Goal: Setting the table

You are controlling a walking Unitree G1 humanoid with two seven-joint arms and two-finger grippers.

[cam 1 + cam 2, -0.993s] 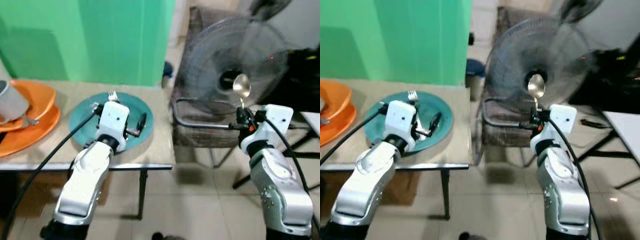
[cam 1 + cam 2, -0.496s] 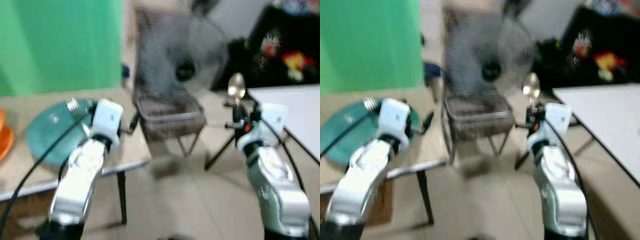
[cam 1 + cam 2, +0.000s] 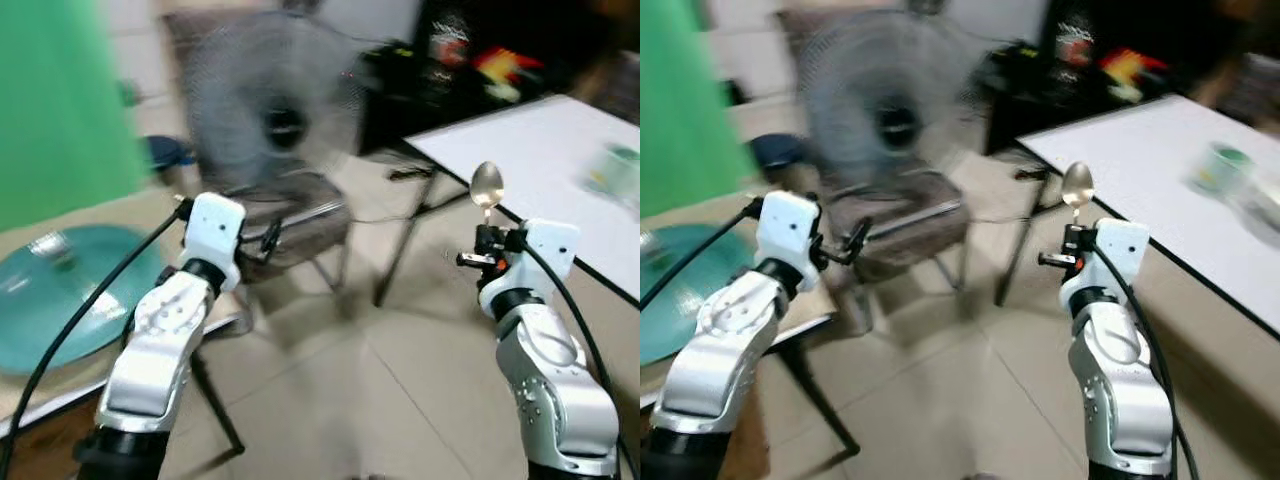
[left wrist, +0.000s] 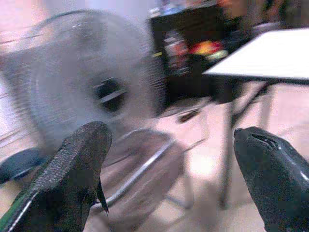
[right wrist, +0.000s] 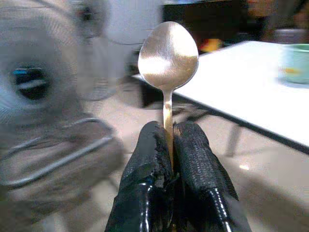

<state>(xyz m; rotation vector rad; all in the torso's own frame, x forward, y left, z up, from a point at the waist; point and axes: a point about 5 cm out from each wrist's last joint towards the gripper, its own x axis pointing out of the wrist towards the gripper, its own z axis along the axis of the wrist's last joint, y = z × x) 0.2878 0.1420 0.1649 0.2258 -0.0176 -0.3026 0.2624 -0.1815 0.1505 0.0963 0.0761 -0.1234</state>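
One spoon (image 5: 168, 57), one teal plate (image 3: 60, 300), one fan (image 3: 272, 110), one chair (image 3: 290, 225), one white table (image 3: 1160, 160), one green cup (image 3: 1220, 168).

The two head views looked forward and down from above both arms, blurred, sharing the fan (image 3: 268, 110), the chair (image 3: 895, 215) and the white counter (image 3: 545, 150). The left wrist view looked out between its own spread fingers (image 4: 72, 179) toward that fan. The right wrist view sat close behind the spoon (image 5: 168, 58).

My right hand (image 5: 169, 145) hides the silver metal spoon's (image 5: 168, 55) lower handle; motion blurs the grey standing fan (image 3: 270, 110) and the pale green cup (image 3: 1220, 168).
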